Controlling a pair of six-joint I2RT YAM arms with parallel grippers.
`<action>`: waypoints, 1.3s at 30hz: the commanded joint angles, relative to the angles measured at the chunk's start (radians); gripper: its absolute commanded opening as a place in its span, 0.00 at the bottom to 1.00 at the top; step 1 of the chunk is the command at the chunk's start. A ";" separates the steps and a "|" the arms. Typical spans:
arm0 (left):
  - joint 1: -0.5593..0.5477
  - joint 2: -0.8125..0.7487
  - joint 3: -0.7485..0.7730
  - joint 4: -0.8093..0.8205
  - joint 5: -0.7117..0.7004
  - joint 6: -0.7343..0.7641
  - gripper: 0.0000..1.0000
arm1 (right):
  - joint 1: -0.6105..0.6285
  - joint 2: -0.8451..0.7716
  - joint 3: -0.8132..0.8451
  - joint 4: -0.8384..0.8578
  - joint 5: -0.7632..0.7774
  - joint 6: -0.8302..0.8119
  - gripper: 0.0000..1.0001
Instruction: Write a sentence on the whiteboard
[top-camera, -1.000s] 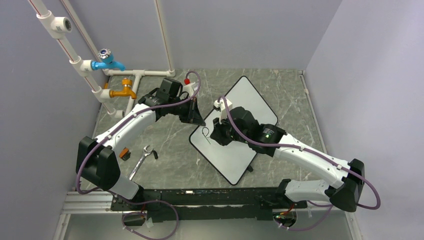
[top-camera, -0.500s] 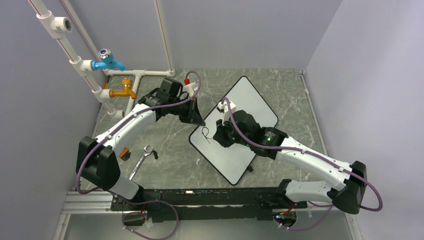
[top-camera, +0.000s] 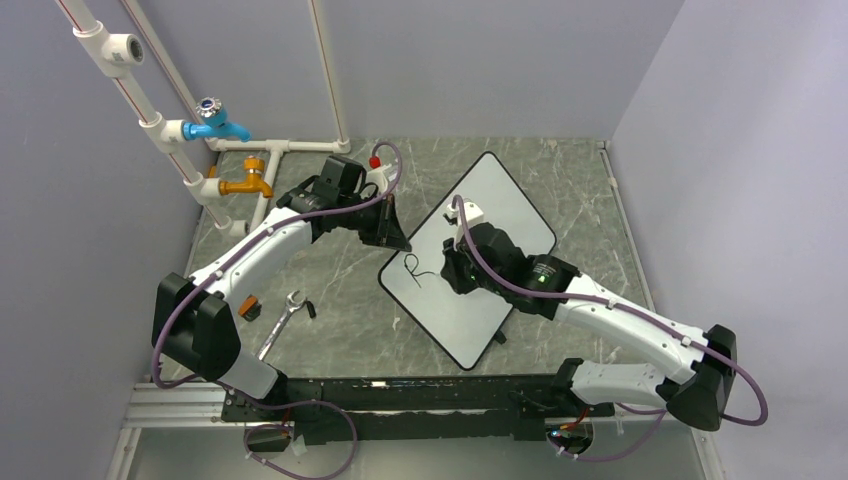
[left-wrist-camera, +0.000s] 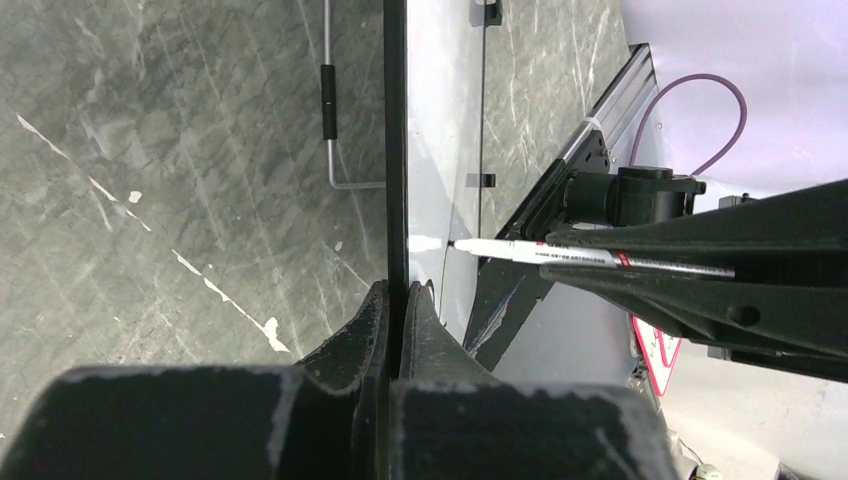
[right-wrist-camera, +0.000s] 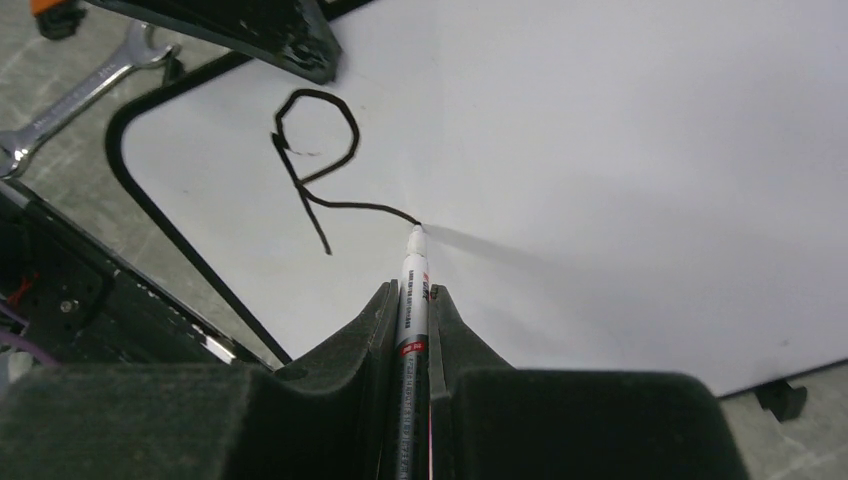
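Two claws are clenched. The left claw (left-wrist-camera: 403, 292) pinches the black rim of the whiteboard (top-camera: 505, 200), which lies askew mid-worktop (top-camera: 340, 290). The right claw (right-wrist-camera: 411, 300) grips a marker (right-wrist-camera: 414, 265), its tip touching the board at the tail of the sentence (right-wrist-camera: 318, 150), a lone "R".

whiteboard (right-wrist-camera: 620, 120): one hand-drawn black letter (right-wrist-camera: 318, 150), reads "R"; its tail stroke runs rt to the pen tip.
marker (right-wrist-camera: 413, 290) barrel: line of tiny dark print above a red band, too small to read, no brand legible.
sticker (left-wrist-camera: 655, 348): red-edged, white inside, half hidden, poss. a warning sign; no txt readable, backing unclear.
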 joint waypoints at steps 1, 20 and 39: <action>-0.024 -0.035 0.050 0.019 -0.015 0.038 0.00 | -0.004 -0.062 0.041 -0.063 0.063 0.013 0.00; -0.030 -0.017 0.067 -0.053 -0.120 -0.003 0.05 | -0.006 -0.173 0.098 -0.068 0.051 -0.060 0.00; -0.045 -0.005 0.109 -0.038 -0.161 -0.036 0.42 | -0.009 -0.253 0.054 -0.096 0.072 -0.063 0.00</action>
